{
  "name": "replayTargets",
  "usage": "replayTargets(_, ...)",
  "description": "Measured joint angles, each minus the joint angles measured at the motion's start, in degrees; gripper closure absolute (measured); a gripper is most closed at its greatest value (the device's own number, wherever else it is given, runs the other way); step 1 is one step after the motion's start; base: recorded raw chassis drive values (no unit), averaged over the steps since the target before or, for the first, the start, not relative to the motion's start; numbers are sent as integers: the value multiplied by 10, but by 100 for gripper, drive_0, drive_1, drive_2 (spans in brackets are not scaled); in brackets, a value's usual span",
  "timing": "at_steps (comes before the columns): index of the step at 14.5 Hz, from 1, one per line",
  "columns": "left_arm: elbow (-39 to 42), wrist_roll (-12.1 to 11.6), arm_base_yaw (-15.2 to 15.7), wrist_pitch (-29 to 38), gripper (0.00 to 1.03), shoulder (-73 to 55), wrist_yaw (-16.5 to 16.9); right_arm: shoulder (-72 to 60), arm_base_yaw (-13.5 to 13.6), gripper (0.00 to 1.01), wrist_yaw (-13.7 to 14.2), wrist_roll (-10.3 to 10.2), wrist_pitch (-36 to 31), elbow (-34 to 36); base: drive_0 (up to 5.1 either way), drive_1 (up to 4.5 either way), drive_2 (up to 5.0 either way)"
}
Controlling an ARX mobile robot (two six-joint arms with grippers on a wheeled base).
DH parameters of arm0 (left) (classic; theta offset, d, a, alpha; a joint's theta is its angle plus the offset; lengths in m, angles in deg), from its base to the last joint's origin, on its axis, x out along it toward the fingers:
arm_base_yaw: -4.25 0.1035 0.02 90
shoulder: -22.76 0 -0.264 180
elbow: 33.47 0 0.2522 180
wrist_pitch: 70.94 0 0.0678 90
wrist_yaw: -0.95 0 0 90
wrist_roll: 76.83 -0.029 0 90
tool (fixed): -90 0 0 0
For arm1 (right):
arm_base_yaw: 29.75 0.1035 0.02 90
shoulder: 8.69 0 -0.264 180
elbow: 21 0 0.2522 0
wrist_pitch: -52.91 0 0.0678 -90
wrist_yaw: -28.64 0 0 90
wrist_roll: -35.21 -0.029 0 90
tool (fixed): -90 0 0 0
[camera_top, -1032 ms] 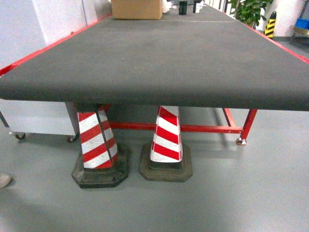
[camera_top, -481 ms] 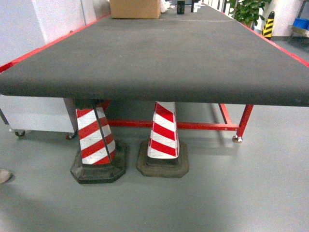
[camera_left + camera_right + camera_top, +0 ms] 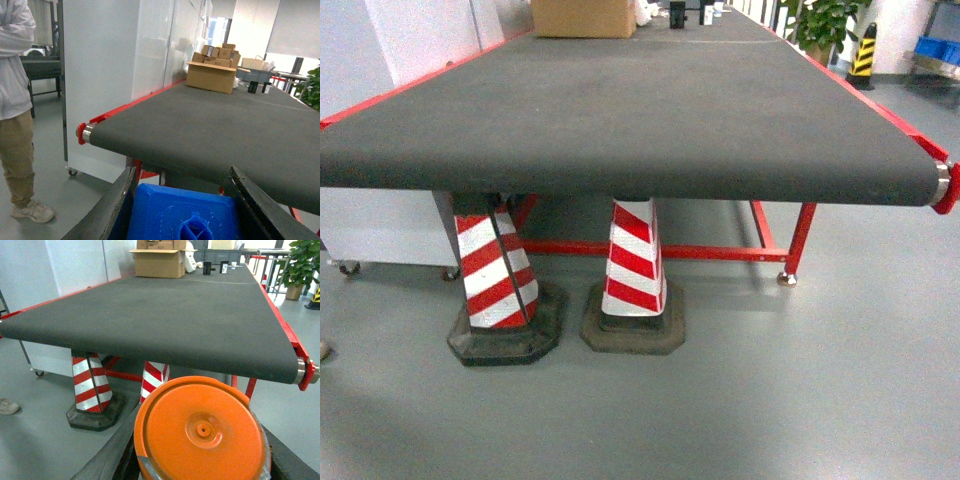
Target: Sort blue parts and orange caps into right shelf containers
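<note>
In the left wrist view a blue part [image 3: 185, 215], a square plastic block with a round hub, sits between the two dark fingers of my left gripper [image 3: 182, 192], which is shut on it. The right wrist view shows an orange cap [image 3: 200, 440], its flat round top facing the camera, held by my right gripper [image 3: 199, 415], whose fingers press its sides. Both grippers hang over the grey floor in front of the table end. Neither gripper shows in the head view. Blue containers [image 3: 934, 46] stand on a shelf far off at the top right.
A long black-topped table with a red frame [image 3: 620, 110] fills the view ahead. Two red-and-white striped cones [image 3: 495, 280] [image 3: 632, 265] stand under its near end. A cardboard box [image 3: 582, 17] sits far back on it. A person [image 3: 15, 110] stands at the left.
The head view has swung to the right: table and cones slid left in the picture, and the table's right corner with its roller end came into view.
</note>
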Motion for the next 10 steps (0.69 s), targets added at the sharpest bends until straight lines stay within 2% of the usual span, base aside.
replayTargets(8,0,0,0,-2,56,1,0,1,0,57,0,0,1,0,465,-394,-13)
replayTargets(10,0,0,0,2,56,2,0,1,0,57,1,0,0,0,437,-138,-256)
